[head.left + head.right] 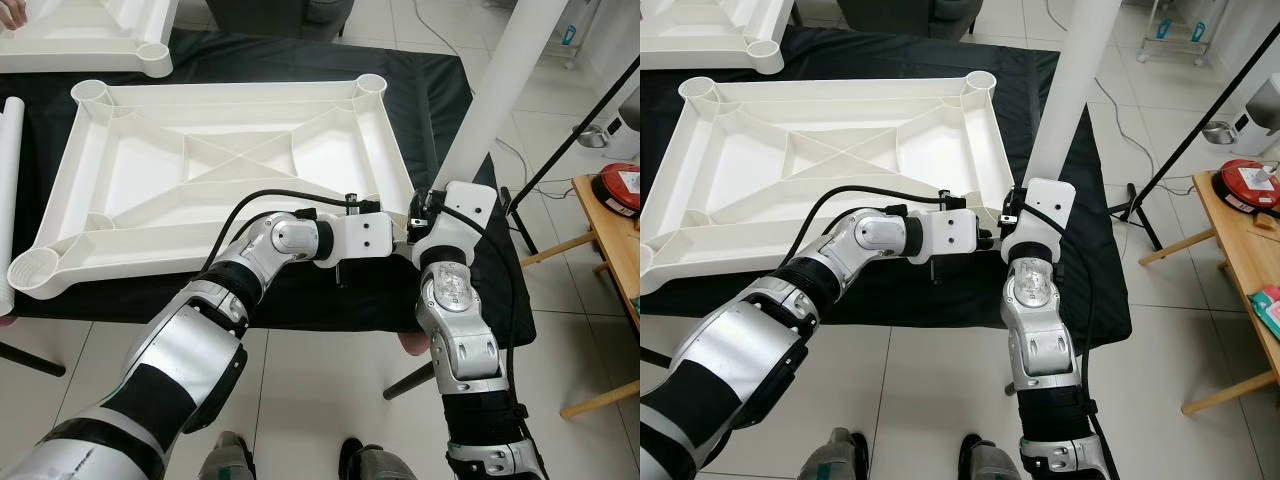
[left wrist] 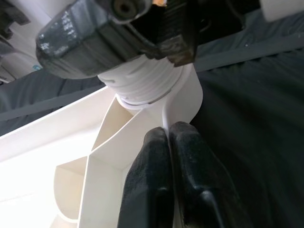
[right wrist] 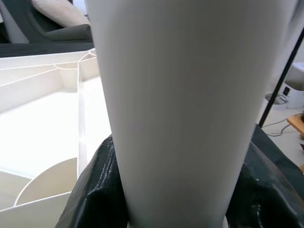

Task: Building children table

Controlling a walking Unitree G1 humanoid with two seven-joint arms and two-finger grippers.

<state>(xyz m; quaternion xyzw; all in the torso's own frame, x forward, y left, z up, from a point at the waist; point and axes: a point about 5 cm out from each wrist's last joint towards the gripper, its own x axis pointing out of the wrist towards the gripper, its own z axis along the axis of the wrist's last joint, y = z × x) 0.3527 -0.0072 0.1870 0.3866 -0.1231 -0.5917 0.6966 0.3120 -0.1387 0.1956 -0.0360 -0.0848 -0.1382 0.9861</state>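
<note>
White tabletop (image 1: 230, 170) upside down on black cloth (image 1: 440, 110) over bench, ribs up. Second white tabletop (image 1: 90, 40) at far left corner; loose white leg (image 1: 8, 160) at left edge. Left tool (image 2: 168, 142) fingers pressed together, pinching thin rim wall of tabletop beside near-right corner socket. Right tool (image 3: 166, 204) just right of it, fingers clamped around white table leg (image 1: 505, 90), standing in that socket, threads still showing above it. Wooden table (image 1: 610, 230) far right.

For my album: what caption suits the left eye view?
Right pincer holds a white table leg at the upturned tabletop's corner socket; left pincer grips the rim.
</note>
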